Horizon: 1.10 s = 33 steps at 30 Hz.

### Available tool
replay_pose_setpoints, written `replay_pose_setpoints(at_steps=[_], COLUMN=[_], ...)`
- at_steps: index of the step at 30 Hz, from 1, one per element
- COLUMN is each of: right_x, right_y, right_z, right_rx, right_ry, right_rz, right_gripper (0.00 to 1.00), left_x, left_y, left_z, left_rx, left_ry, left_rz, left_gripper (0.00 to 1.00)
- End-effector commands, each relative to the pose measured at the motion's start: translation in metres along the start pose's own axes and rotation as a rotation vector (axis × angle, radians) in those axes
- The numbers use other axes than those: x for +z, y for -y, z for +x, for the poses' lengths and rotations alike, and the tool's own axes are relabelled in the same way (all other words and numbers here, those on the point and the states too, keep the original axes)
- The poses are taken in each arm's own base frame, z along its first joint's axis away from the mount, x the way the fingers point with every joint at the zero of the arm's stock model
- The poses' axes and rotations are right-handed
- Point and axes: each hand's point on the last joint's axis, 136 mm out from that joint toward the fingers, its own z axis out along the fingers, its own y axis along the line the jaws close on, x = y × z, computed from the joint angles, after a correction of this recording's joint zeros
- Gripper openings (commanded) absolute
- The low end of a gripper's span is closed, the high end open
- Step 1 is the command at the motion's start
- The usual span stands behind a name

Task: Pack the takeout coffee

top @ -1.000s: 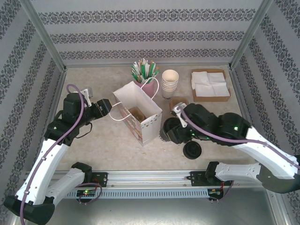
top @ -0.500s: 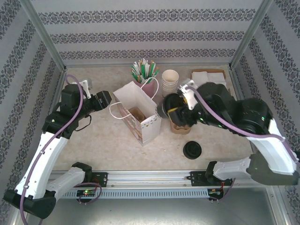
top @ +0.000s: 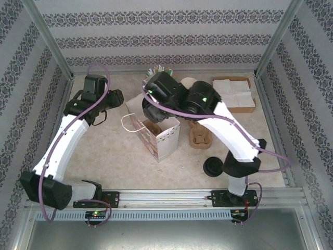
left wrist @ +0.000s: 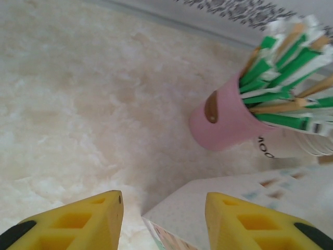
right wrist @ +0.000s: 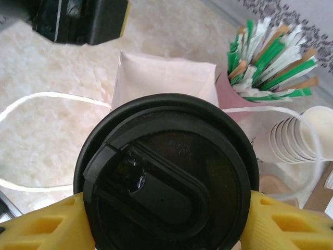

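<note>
The takeout coffee (right wrist: 166, 177), a cup under a round black lid, is held between the yellow fingers of my right gripper (right wrist: 171, 224), which is shut on it. It hangs over the open top of the white paper bag (top: 165, 139). The bag's mouth (right wrist: 166, 78) shows just beyond the lid. In the top view my right wrist (top: 162, 95) covers the cup. My left gripper (left wrist: 164, 208) is open, with the bag's back left corner (left wrist: 171, 219) between its fingers. From above, the left gripper (top: 115, 98) sits by that corner.
A pink cup of green and white stirrers (left wrist: 223, 120) stands behind the bag, beside stacked cream cups (right wrist: 304, 138). A brown carrier piece (top: 200, 136) and a loose black lid (top: 213, 166) lie right of the bag. A napkin box (top: 237, 94) sits back right.
My right arm has carried the coffee from the table right of the bag up and left, over the bag's mouth. The left gripper has moved back toward the bag's rear corner.
</note>
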Motion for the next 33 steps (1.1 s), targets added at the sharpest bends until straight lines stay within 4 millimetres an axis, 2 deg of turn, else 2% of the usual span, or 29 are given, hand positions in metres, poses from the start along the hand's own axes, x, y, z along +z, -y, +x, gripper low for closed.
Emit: replay_pose_setpoints(at_steps=[1,7,12,20,33], right_x=[0.012,0.041,0.058,0.081,0.094], right_y=[0.011,0.007,0.003,-0.006,-0.012], right_z=[0.018,0.036,0.048,0.063,0.083], right_rx=[-0.021,-0.02,-0.023,-0.002,0.008], right_ry=[-0.104,-0.225,-0.287,-0.362,-0.409], right_rz=[0.053,0.047,0.046,0.002,-0.049], right_gripper=[0.62,0.61,0.61,0.6,0.59], left_x=[0.002,0.013,0.014,0.0,-0.029], left_y=[0.006,0.01,0.018,0.032,0.04], left_z=[-0.018,-0.005,0.006,0.022,0.044], left_rx=[-0.018,-0.028,-0.054,-0.105,-0.17], left_ry=[0.044,0.0,-0.024,-0.061,-0.069], left_rz=[0.054,0.114,0.184,0.292,0.367], left_gripper=[0.47,0.48,0.48,0.48,0.49])
